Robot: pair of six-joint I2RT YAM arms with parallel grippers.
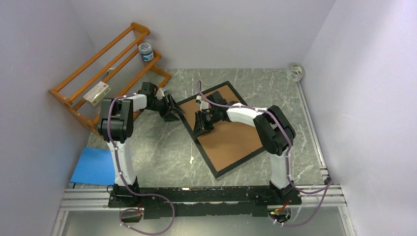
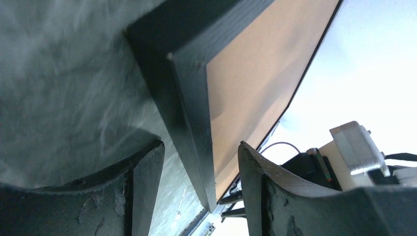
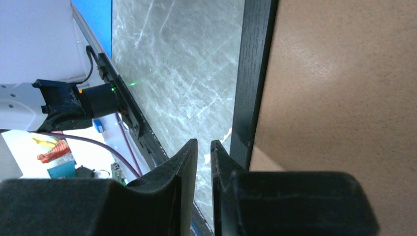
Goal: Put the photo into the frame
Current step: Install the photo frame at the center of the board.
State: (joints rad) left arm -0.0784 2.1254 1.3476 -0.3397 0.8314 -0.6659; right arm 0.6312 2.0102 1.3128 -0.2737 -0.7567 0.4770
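The black frame (image 1: 205,153) lies flat and skewed on the marble table, with a brown backing board (image 1: 231,142) inside it. The sunflower photo is out of view. My left gripper (image 1: 172,111) is open at the frame's left corner; in the left wrist view the jaws (image 2: 200,144) straddle the frame's raised edge (image 2: 192,113) with a gap on each side. My right gripper (image 1: 201,124) hovers low over the frame's left edge. Its jaws (image 3: 204,145) are shut to a thin slit with nothing between them, just beside the frame rail (image 3: 251,73) and board (image 3: 344,98).
An orange wooden rack (image 1: 103,73) stands at the back left with a jar (image 1: 146,50) and a small box (image 1: 96,92) on it. A blue sheet (image 1: 93,166) lies front left. A tape roll (image 1: 295,72) sits back right. A white marking in the marble lies by the frame.
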